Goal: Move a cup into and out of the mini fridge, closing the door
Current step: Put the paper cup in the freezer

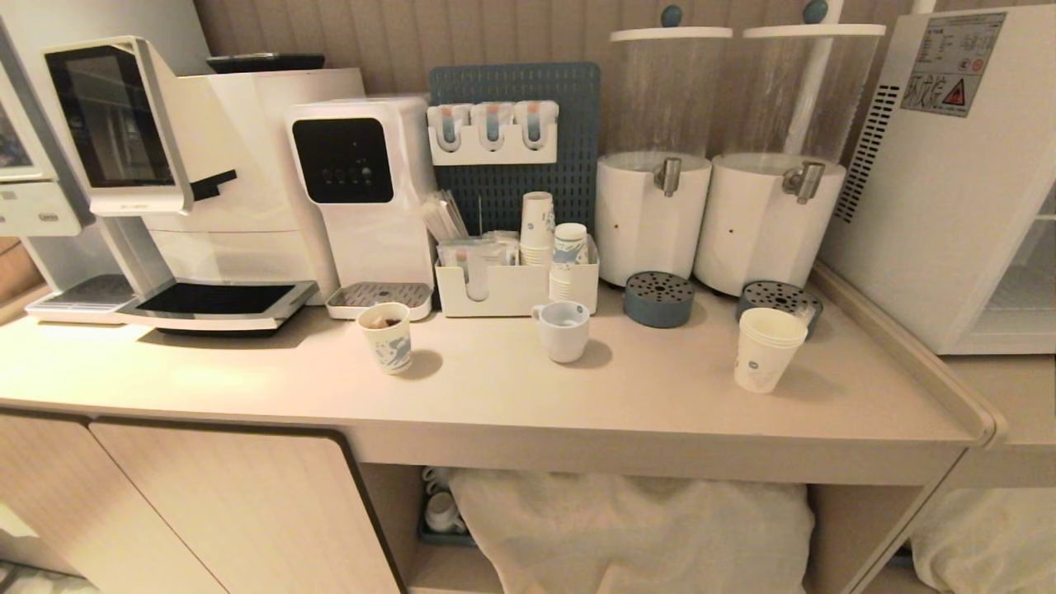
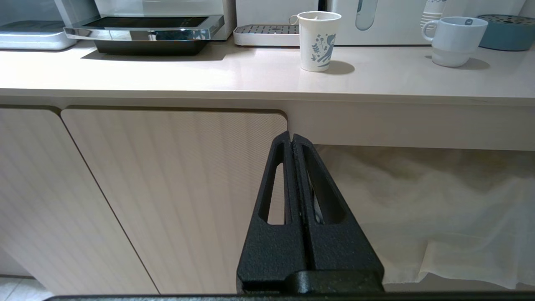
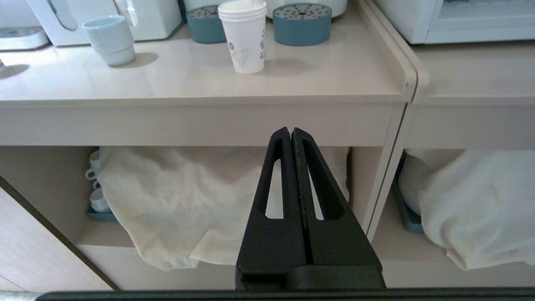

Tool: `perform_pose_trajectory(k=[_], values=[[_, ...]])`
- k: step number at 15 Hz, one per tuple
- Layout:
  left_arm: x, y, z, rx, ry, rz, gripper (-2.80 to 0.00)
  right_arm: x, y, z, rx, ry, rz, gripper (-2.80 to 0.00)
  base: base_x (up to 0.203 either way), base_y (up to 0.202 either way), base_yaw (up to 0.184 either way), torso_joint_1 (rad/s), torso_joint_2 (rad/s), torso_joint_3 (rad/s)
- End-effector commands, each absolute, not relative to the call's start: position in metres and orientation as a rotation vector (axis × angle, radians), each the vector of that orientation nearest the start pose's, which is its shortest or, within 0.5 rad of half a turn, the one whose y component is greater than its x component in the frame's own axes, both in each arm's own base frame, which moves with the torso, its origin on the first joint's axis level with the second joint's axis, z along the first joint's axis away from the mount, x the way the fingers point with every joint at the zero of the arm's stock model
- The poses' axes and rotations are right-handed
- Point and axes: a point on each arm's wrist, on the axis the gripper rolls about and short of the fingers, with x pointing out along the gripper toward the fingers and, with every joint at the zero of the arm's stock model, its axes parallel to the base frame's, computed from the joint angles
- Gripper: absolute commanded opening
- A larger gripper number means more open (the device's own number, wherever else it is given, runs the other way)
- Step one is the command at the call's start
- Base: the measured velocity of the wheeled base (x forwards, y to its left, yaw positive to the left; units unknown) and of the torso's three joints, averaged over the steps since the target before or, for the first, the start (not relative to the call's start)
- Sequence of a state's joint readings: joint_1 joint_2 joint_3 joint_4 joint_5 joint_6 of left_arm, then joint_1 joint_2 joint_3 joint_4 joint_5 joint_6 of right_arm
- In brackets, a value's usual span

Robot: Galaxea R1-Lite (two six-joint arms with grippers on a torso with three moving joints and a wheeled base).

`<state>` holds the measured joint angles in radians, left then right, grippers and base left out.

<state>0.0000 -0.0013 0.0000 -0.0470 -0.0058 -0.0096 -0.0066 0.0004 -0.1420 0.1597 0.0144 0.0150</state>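
Upright near the right end of the pale beige counter [image 1: 495,388]: tall plain white paper cup [image 1: 767,351] with a small blue logo and layered rim, just in front of a round blue-grey drip tray [image 1: 780,299]. Further right, white boxy mini fridge [image 1: 932,206] with vent slots and warning sticker; only an edge of its pale-framed glass door [image 1: 1027,280] visible. Below counter level, black left gripper [image 2: 291,140] and black right gripper [image 3: 291,134], both with jaws pressed together, empty.

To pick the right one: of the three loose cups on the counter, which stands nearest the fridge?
The plain white paper cup with the layered rim, beside the mini fridge.
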Motion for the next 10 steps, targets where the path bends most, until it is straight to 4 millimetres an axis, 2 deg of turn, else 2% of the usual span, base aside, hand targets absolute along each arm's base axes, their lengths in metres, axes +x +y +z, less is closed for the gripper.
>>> perform_pose_trajectory(k=[1,6,9,10], values=[[-0.022,0.000,0.076,-0.011,-0.032,-0.005,-2.80,-0.039,0.001,0.103,0.022,0.026,0.027,-2.80,0.000,0.000,0.000,0.000,0.00,0.000],[-0.022,0.000,0.076,-0.011,-0.032,-0.006,-2.80,-0.080,0.003,0.166,0.031,-0.046,0.094,-2.80,0.000,0.000,0.000,0.000,0.00,0.000],[-0.022,0.000,0.076,-0.007,-0.032,-0.006,-2.80,-0.086,0.003,0.204,0.038,-0.062,0.098,-2.80,0.000,0.000,0.000,0.000,0.00,0.000],[-0.022,0.000,0.076,-0.006,-0.032,-0.006,-2.80,-0.082,0.003,0.221,0.047,-0.053,0.102,-2.80,0.000,0.000,0.000,0.000,0.00,0.000]])
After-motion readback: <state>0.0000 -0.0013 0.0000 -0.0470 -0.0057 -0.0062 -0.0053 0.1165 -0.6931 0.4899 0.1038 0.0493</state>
